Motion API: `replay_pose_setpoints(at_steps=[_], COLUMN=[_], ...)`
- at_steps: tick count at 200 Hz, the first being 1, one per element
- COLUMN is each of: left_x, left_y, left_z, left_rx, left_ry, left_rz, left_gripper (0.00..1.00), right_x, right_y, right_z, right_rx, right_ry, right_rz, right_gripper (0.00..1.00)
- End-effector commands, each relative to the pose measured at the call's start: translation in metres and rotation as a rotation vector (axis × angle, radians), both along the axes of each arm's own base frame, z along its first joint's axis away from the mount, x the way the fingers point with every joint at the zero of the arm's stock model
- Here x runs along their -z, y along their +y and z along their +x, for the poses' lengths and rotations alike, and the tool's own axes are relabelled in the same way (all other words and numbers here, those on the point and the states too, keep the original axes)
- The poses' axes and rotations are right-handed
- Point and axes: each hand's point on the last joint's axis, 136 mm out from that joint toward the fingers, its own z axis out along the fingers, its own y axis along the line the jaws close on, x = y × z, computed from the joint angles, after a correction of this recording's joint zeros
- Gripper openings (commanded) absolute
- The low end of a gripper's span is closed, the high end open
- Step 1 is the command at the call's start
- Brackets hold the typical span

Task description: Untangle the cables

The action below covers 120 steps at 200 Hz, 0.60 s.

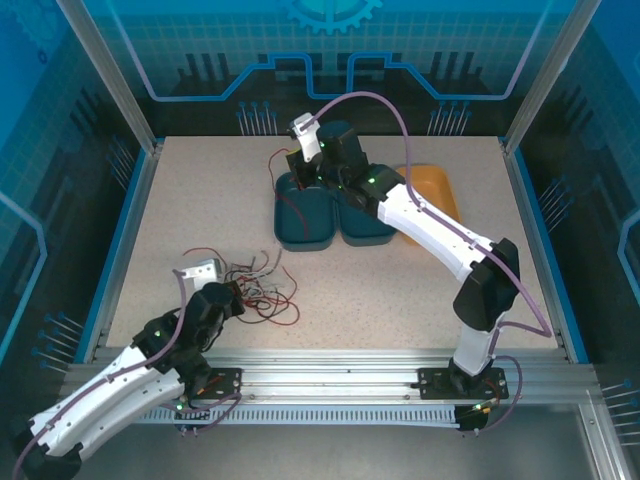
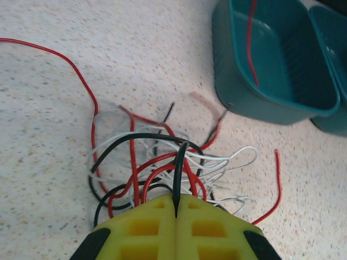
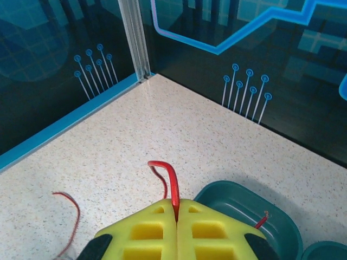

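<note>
Left gripper (image 2: 176, 205) is clenched on a thin black wire (image 2: 179, 162), which we see pinched right at the tips of its yellow fingers. That wire feeds into the tangle of red, white and black cables (image 1: 262, 287). The tangle lies on the speckled tabletop (image 1: 200, 200), near-left of the dark teal plastic bin (image 2: 238, 103) and not touching it. One long red strand (image 2: 65, 59) trails off the tangle on the side away from the bin. A short red end (image 2: 277, 184) lies loose on the bin side.

Right gripper (image 3: 177, 208) sits at the bin's far end, clamped shut on a single red wire (image 3: 172, 181) that sticks out past the fingertips and curls over. From the left wrist view we see a red strand (image 2: 250, 43) hanging down inside the bin. We can't tell whether it's the same wire.

A second teal bin (image 1: 365, 228) sits against the first bin's right side, with an orange plastic tray (image 1: 435, 185) further right.
</note>
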Motion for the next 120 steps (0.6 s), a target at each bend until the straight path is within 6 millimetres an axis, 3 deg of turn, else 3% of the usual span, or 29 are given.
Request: replay_pose_setpoints(at_steps=[1,47,120], left_x=[-0.007,-0.011,-0.033], left_y=[0.024,0.016,0.000], left_z=[-0.004,0.003,0.018], left_rx=[-0.110,-0.108,-0.050], left_ry=[-0.020,-0.069,-0.117], left_rz=[0.017,-0.040,-0.054], left_gripper=[0.00,0.00,0.03], right_x=[0.017,0.054,0.135], right_y=[-0.006,-0.016,-0.021], right_z=[0.016,0.023,0.020], right_rx=[0.056,0.116,0.150], right_ry=[0.031,0.120,0.347], right_rz=[-0.019,-0.071,-0.137], right_gripper=[0.00,0.00,0.00])
